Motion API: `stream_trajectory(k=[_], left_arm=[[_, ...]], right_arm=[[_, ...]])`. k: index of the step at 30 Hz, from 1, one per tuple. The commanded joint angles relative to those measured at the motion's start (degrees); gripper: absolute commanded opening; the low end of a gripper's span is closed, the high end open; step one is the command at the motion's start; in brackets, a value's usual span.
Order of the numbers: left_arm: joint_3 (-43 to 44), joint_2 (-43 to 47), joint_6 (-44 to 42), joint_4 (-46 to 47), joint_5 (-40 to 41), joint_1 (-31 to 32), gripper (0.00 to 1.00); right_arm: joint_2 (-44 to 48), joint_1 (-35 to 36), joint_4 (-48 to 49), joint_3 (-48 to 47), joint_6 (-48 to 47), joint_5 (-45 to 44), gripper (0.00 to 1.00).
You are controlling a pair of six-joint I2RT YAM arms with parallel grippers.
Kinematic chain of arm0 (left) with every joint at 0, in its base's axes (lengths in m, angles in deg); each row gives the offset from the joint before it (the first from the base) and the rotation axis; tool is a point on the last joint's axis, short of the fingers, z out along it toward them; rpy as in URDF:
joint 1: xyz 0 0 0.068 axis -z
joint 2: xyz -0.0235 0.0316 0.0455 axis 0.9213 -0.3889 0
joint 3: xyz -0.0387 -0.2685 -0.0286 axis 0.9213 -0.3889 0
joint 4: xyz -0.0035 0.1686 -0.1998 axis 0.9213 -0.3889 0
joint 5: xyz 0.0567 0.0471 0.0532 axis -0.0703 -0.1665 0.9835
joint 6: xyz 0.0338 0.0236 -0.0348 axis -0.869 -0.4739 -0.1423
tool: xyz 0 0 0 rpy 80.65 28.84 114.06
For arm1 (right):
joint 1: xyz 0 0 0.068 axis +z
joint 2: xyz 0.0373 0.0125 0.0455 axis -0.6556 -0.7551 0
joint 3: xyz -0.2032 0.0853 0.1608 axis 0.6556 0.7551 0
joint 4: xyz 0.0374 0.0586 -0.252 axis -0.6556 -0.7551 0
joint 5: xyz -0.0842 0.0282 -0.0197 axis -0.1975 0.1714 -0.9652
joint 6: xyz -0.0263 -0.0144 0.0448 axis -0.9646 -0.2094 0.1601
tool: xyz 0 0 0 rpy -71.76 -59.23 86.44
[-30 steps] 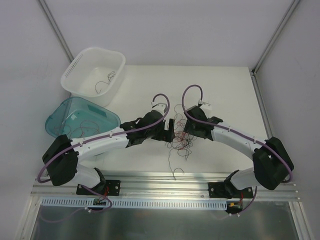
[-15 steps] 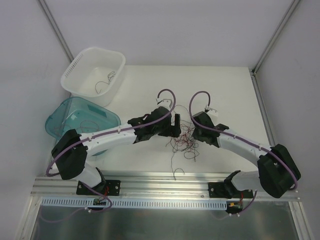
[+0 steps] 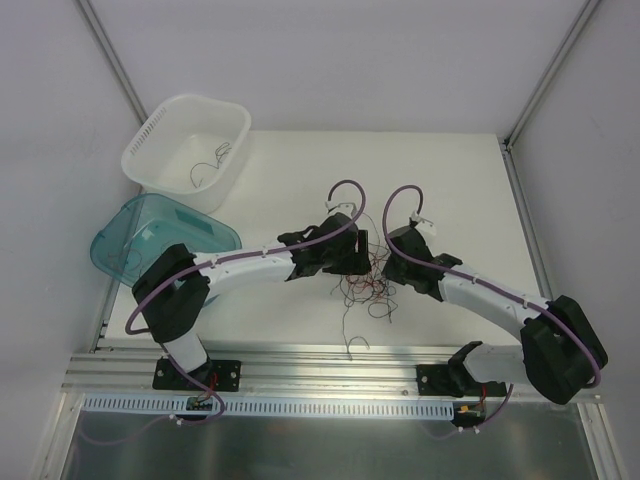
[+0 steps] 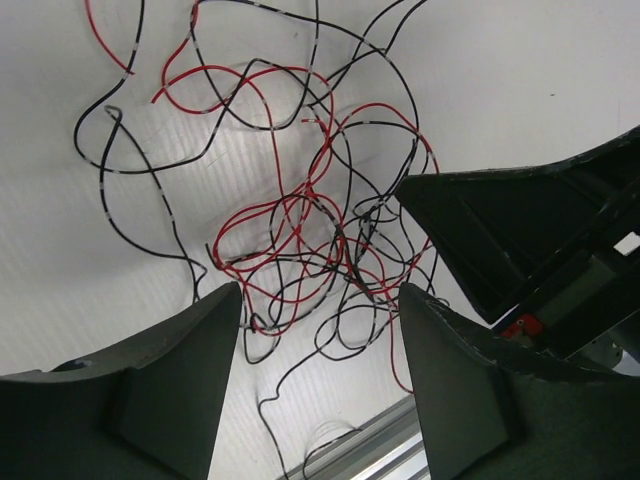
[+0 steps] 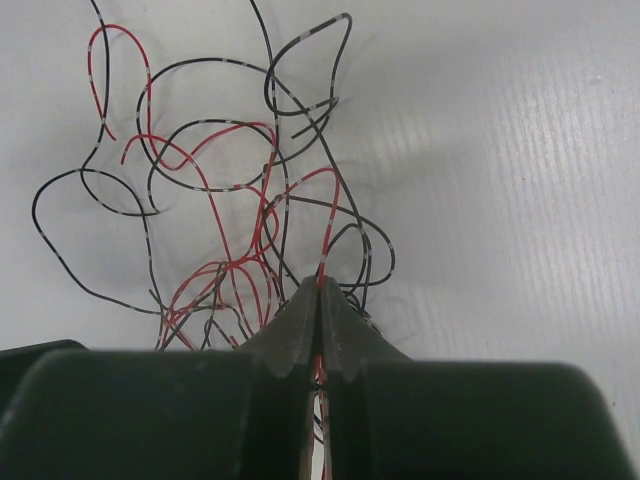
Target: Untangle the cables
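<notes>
The cables (image 3: 366,285) are a loose tangle of thin red and black wires on the white table between my two arms. My left gripper (image 3: 352,262) is at the tangle's left edge. In the left wrist view its fingers stand apart around the lower loops of the cables (image 4: 305,245), and the gripper (image 4: 320,295) is open without pinching any strand. My right gripper (image 3: 388,268) is at the tangle's right edge. In the right wrist view it (image 5: 320,284) is shut on a red strand that runs up out of the fingertips into the cables (image 5: 225,220).
A white basket (image 3: 150,140) with a few wires in it stands at the back left. A teal open container (image 3: 120,245) sits just in front of it. An aluminium rail (image 3: 340,372) runs along the table's near edge, and one strand trails toward it.
My left arm has reached rightward to the tangle and its jaws have narrowed somewhat. My right gripper has closed on a red strand and barely moved.
</notes>
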Motion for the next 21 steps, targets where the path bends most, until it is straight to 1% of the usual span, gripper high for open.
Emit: stream_trajectory(k=[1,4,5,6,9,10,12,15,16,17,18,21], left_arm=[[3.14,-1.42,3.48,2.57,-2.0,0.7,0.64],[3.58,-3.09,4.8,3.01,-2.7,0.7,0.59],[3.75,-3.87,5.07,3.19,-2.97,0.7,0.56],[3.84,-4.4,5.33,3.36,-3.32,0.7,0.51],[3.93,-5.11,5.86,3.63,-3.15,0.7,0.45],[3.76,-5.28,6.04,3.71,-2.54,0.7,0.4],[3.58,-5.55,5.95,3.89,-2.44,0.7,0.35],[3.4,-5.99,5.43,4.07,-2.35,0.7,0.22],[3.06,-6.25,5.16,4.07,-2.18,0.61,0.09],[2.62,-5.99,5.16,4.07,-1.48,0.61,0.03],[2.18,-5.73,5.07,4.07,-1.13,0.61,0.0],[-1.33,-2.32,2.71,3.98,1.85,-0.26,0.0]], right_arm=[[1.76,-0.03,2.58,-0.1,0.29,0.77,0.01],[1.85,-0.12,2.85,-0.1,0.2,1.12,0.01],[1.85,-0.03,3.02,-0.1,0.28,1.12,0.01],[1.85,-0.03,2.94,-0.01,0.28,1.12,0.01],[1.93,-0.12,2.67,0.25,0.02,0.6,0.01],[2.11,-0.12,2.76,0.34,-0.07,0.77,0.01],[2.28,-0.03,3.11,0.69,-0.33,0.95,0.01],[2.99,0.05,3.29,1.04,-0.94,0.95,0.01],[3.42,-0.03,3.29,1.13,-1.21,1.12,0.01],[3.78,-0.03,3.11,1.04,-1.38,1.04,0.01],[4.13,-0.12,2.33,0.87,-1.65,0.86,0.01],[7.8,-0.29,-2.23,-0.62,-4.45,-1.85,0.01]])
